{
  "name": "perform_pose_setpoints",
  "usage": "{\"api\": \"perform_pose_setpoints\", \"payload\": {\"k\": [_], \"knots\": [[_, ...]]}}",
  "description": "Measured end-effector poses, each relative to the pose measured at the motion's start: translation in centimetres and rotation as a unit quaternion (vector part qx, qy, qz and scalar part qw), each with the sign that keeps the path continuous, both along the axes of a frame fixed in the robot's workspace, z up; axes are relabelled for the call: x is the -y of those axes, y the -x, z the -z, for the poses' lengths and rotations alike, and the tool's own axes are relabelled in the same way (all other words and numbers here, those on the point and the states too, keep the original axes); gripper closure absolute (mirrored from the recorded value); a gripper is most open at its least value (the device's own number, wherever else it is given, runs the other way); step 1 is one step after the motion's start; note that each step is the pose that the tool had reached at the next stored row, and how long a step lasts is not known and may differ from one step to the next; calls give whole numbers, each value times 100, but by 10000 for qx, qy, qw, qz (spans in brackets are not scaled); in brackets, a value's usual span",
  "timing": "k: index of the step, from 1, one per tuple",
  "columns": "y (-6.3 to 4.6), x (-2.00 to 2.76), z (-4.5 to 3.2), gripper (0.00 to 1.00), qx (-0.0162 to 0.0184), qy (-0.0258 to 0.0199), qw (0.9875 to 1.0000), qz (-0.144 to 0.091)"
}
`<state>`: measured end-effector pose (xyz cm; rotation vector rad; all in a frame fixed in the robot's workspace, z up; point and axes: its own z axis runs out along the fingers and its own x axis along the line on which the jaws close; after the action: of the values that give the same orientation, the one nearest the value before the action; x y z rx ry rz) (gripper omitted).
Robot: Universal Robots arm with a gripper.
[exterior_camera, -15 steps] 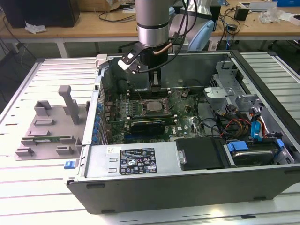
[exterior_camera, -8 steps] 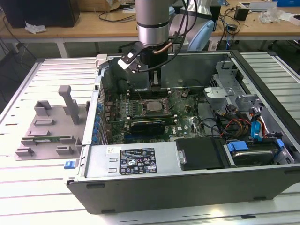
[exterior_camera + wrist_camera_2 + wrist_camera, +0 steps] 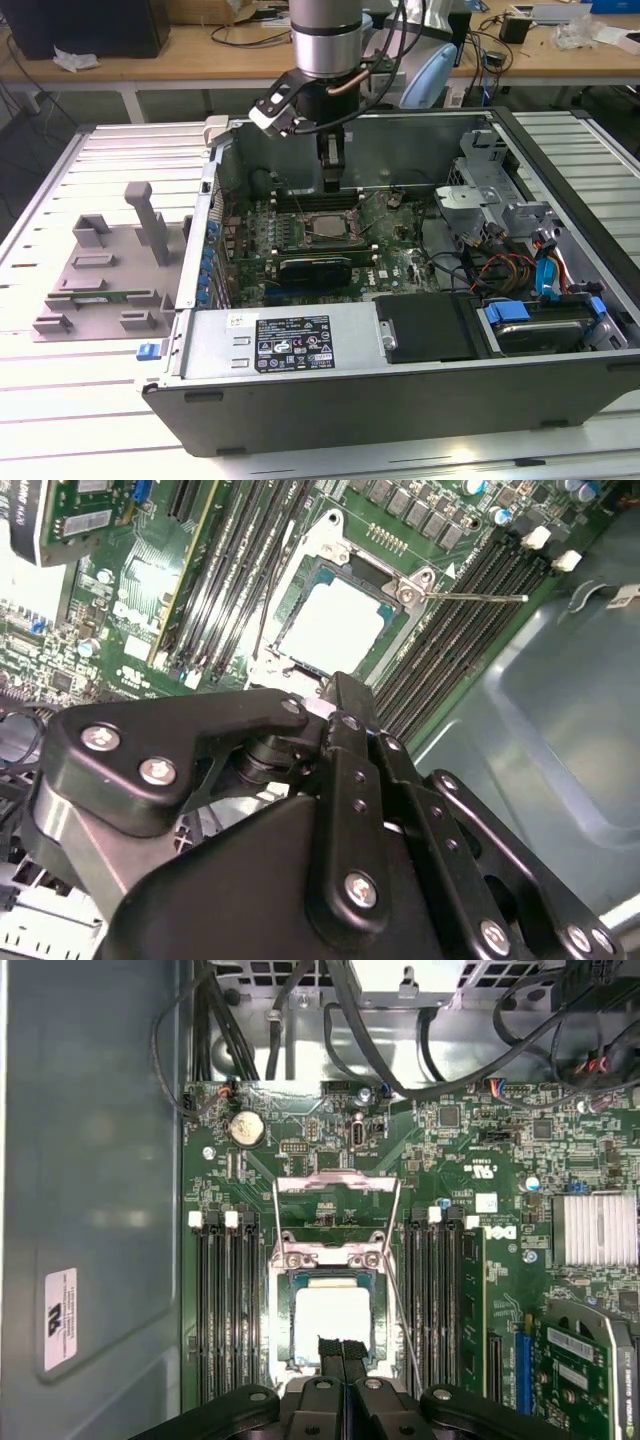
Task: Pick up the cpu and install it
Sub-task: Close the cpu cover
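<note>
The cpu (image 3: pixel 335 1325), a small square chip with a pale silver top, lies flat in the motherboard socket (image 3: pixel 286 1290); it also shows in the second wrist view (image 3: pixel 335 625) and, small, in the exterior view (image 3: pixel 325 226). The socket's metal load plate (image 3: pixel 336 1186) is swung open and its wire lever (image 3: pixel 470 597) is free. My gripper (image 3: pixel 340 1346) hangs inside the open computer case (image 3: pixel 400 400), a little above the cpu's edge. Its two black fingertips are pressed together with nothing between them. It appears in the exterior view (image 3: pixel 333 185) and the second wrist view (image 3: pixel 345 695).
Black memory slots (image 3: pixel 225 1310) flank the socket on both sides. A black expansion card (image 3: pixel 315 268) lies just in front of it, with a power supply (image 3: pixel 290 340) and drive bays (image 3: pixel 540 325) along the case front. A grey parts fixture (image 3: pixel 100 270) sits at the exterior view's left.
</note>
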<state>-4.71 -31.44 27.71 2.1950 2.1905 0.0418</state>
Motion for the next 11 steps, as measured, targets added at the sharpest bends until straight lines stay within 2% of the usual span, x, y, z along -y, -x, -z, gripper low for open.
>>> {"api": "perform_pose_setpoints", "payload": {"k": [4,11], "knots": [[-90,0,0,89,0,0,10000,1],[-359,0,0,89,0,0,10000,1]]}}
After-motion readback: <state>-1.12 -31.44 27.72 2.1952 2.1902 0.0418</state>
